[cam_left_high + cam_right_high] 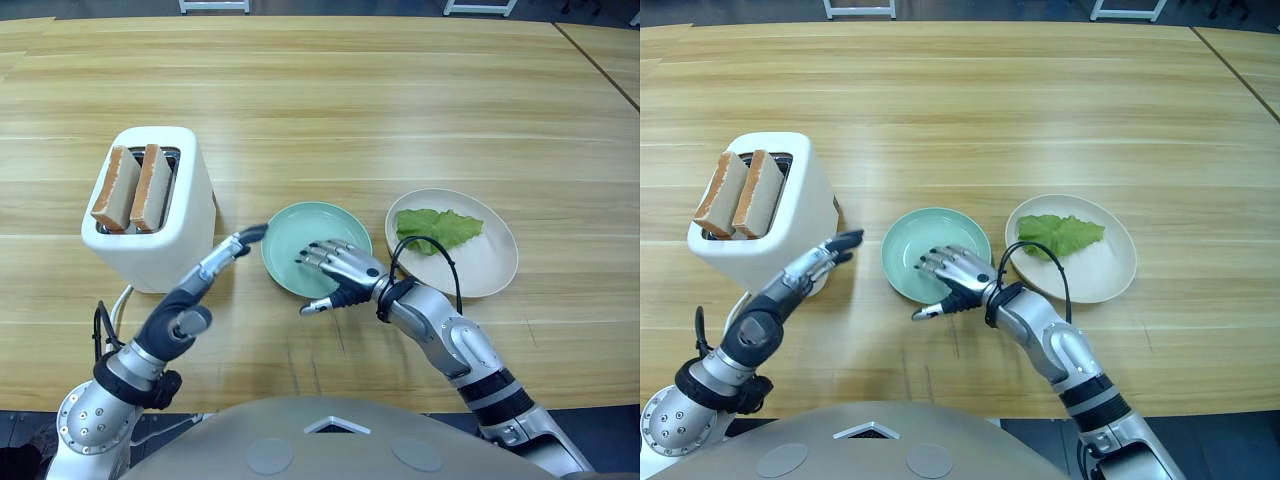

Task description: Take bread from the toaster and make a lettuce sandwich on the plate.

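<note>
Green plate [296, 236] lies under right hand [345, 268], not touching.

A white toaster [775, 230] stands at the left of the wooden bench [1020, 110], with two bread slices [740, 193] upright in its slots, side by side. To its right lies a green plate [930, 235], and just right of that a beige plate [1095, 275] with a lettuce leaf [1060, 233] on its far half. The left robot hand [820, 258] is raised by the toaster's right side, fingers straight and pointing toward the green plate, holding nothing. The right robot hand [955, 275] is over the green plate's near rim, fingers spread and empty, thumb out past the rim toward the left. A black cable [1035, 248] loops up from its wrist.
</note>
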{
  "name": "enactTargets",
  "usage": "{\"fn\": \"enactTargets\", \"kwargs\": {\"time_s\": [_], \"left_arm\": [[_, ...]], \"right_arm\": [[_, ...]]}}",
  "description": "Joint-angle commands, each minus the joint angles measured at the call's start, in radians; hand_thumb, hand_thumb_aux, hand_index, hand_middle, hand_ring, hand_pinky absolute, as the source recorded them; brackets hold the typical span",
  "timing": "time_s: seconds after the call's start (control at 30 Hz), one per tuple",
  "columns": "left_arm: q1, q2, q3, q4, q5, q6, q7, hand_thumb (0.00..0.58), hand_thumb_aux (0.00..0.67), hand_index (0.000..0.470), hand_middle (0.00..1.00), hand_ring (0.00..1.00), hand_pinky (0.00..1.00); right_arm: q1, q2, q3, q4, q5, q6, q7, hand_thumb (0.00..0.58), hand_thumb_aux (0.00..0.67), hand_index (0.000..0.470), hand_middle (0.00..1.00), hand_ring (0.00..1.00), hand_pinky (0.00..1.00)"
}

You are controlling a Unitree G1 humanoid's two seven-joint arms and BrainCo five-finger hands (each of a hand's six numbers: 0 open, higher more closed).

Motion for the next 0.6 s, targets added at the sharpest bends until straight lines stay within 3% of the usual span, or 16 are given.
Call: {"fn": "enactTargets", "kwargs": {"time_s": [0.03,0.17,0.23,0.37,0.6], "left_arm": [[-0.079,-0.054,0.024,-0.086,0.119,0.044,0.087,0.0,0.0,0.0,0.0,0.0,0.0],[-0.136,-0.098,0.025,-0.126,0.23,0.008,0.136,0.0,0.0,0.0,0.0,0.0,0.0],[-0.21,-0.11,0.149,-0.126,0.359,0.041,0.186,0.0,0.0,0.0,0.0,0.0,0.0],[-0.377,0.05,0.427,-0.032,0.708,0.199,0.177,0.0,0.0,0.0,0.0,0.0,0.0],[-0.505,0.219,0.39,0.277,1.111,0.313,0.037,0.0,0.0,0.0,0.0,0.0,0.0]], "right_arm": [[0.062,0.088,-0.225,-0.158,0.241,0.008,-0.169,0.0,0.0,0.0,0.0,0.0,0.0],[0.213,0.161,-0.363,-0.247,0.704,0.064,-0.076,0.0,0.0,0.0,0.0,0.0,0.0],[0.263,0.151,-0.405,-0.232,0.795,0.069,-0.04,0.0,0.0,0.0,0.0,0.0,0.0],[0.293,0.089,-0.492,-0.208,0.767,0.028,-0.024,0.0,0.0,0.0,0.0,0.0,0.0],[0.257,0.008,-0.539,-0.125,0.545,-0.051,-0.092,0.0,0.0,0.0,0.0,0.0,0.0]]}}
